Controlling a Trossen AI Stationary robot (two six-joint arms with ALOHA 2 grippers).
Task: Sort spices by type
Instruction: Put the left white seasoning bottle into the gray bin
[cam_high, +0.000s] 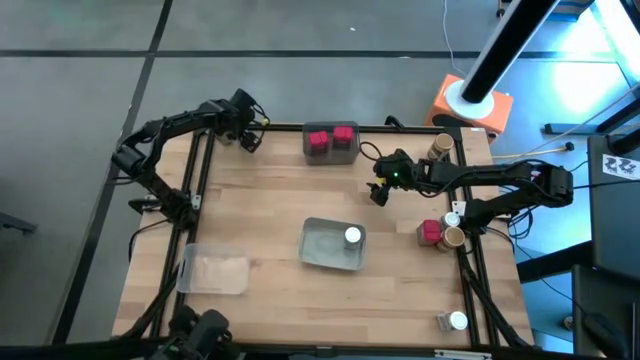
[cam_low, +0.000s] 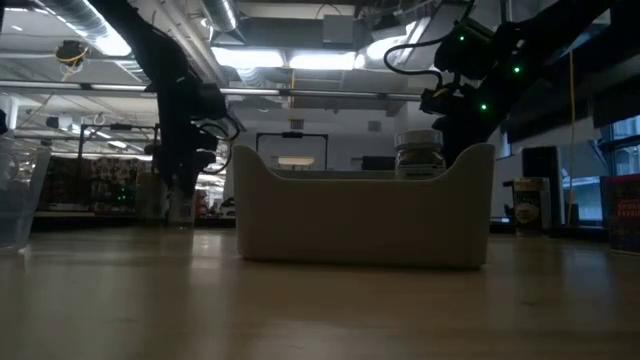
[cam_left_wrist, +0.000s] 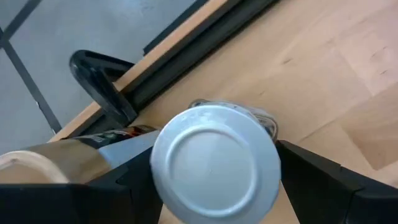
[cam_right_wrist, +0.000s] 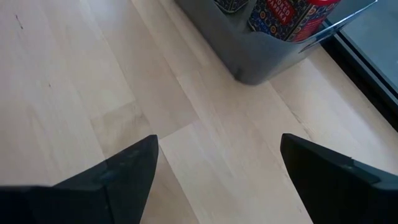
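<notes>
My left gripper (cam_high: 247, 135) is at the table's far left corner, part open around a round white-topped spice jar (cam_left_wrist: 214, 165). A tan-topped jar (cam_left_wrist: 34, 167) shows close beside one finger. My right gripper (cam_right_wrist: 217, 168) hangs open over bare wood, right of centre (cam_high: 380, 190), touching nothing. Two red blocky jars (cam_high: 331, 139) stand in the far grey tray (cam_high: 330, 153). One white-topped jar (cam_high: 352, 236) stands in the middle grey tray (cam_high: 318, 250). More jars stand along the right edge: tan-topped (cam_high: 440, 147), red (cam_high: 430, 232), white-topped (cam_high: 457, 321). My left gripper has the white-topped jar between its two fingers (cam_left_wrist: 320, 180), one on either side just below the lid's rim (cam_left_wrist: 273, 146). The fingers come from above, slanting steeply down. The wide lid hides any contact and whether the jar's bottom rests on the table.
The table's dark rail and a corner bracket (cam_left_wrist: 102, 87) run close behind the jar between my left fingers. A clear tray (cam_high: 213, 270) stands at the near left. Bare wood lies between the trays. An orange-based stand (cam_high: 470, 105) is beyond the far right corner.
</notes>
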